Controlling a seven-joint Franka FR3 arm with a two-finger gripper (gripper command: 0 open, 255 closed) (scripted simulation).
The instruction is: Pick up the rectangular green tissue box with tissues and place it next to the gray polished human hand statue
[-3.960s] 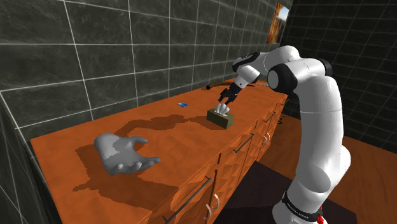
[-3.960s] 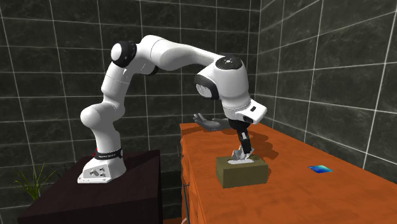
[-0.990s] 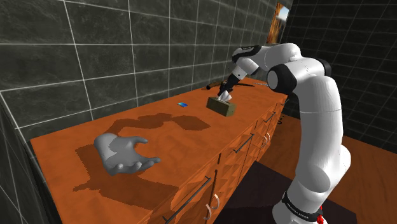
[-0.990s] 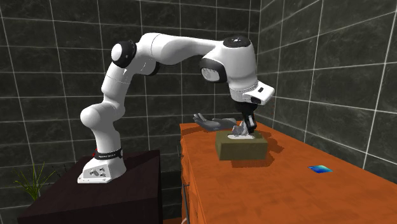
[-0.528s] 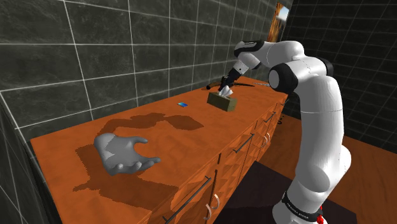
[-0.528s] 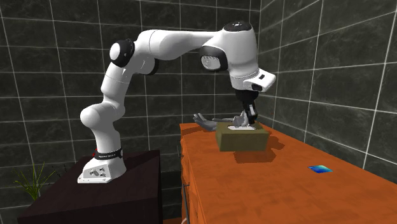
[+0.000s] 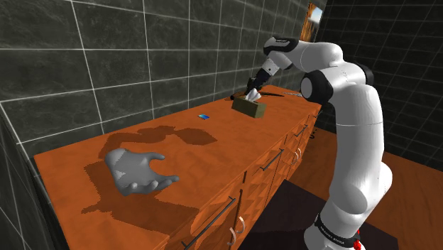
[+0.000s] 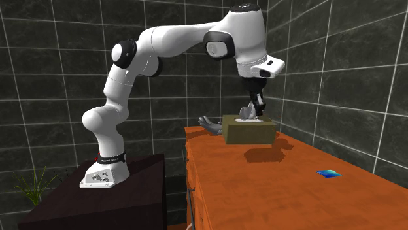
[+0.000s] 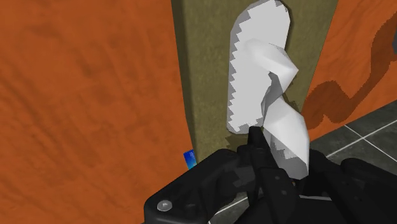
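Observation:
An olive-green tissue box (image 7: 249,107) hangs in the air above the orange counter (image 7: 213,167), its shadow (image 8: 261,154) lying below it. My gripper (image 7: 253,93) is shut on the white tissue (image 9: 267,95) that sticks out of the box's top slot, and the box (image 9: 203,63) dangles from it. The same box (image 8: 248,130) hovers under the gripper (image 8: 252,114) in the second exterior view. The grey hand statue (image 7: 136,171) lies palm up far toward the shoulder view's left. Part of the statue (image 8: 210,124) peeks out behind the box.
A small blue object (image 7: 204,116) lies on the counter near the dark tiled wall (image 7: 106,64). It also shows as a blue object (image 8: 328,173) at the second exterior view's right. Drawer fronts with handles (image 7: 213,220) run along the counter's front edge.
The arm has risen and carried the tissue box higher above the counter, with the gripper still shut on the tissue. The hand statue has not moved.

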